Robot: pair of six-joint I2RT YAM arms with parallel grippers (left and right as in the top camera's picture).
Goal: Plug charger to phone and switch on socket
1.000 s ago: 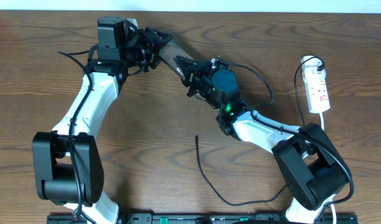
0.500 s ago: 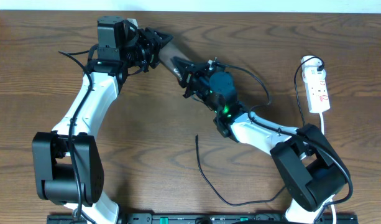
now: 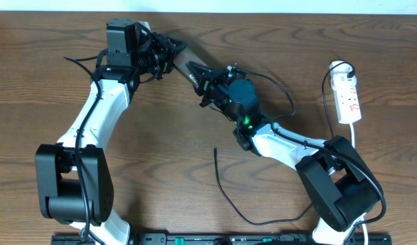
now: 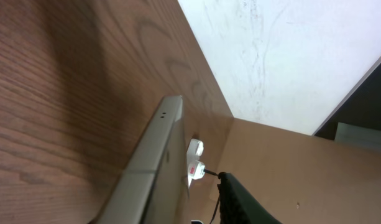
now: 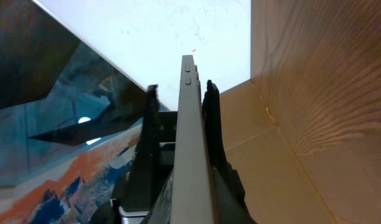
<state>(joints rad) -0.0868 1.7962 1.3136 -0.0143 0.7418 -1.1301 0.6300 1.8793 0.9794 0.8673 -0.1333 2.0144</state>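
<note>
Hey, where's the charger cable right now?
In the overhead view the charger lies loose on the table, front centre, beside the right arm, lower in frame than the phone.

Passage across the far centre of the table (image 3: 45, 88) is blocked: the right gripper (image 3: 204, 76) clamps one end of the phone (image 3: 186, 58), and the left gripper is closing on the other. Open wood lies between the two arms, crossed only by the charger (image 3: 216, 162), its loose tip pointing away. The socket (image 3: 348, 96) at the right edge sits well apart from both grippers. Its white cord (image 3: 324, 88) runs from its near end toward the front, and the right arm's black cable (image 3: 290, 94) arcs nearby
</note>
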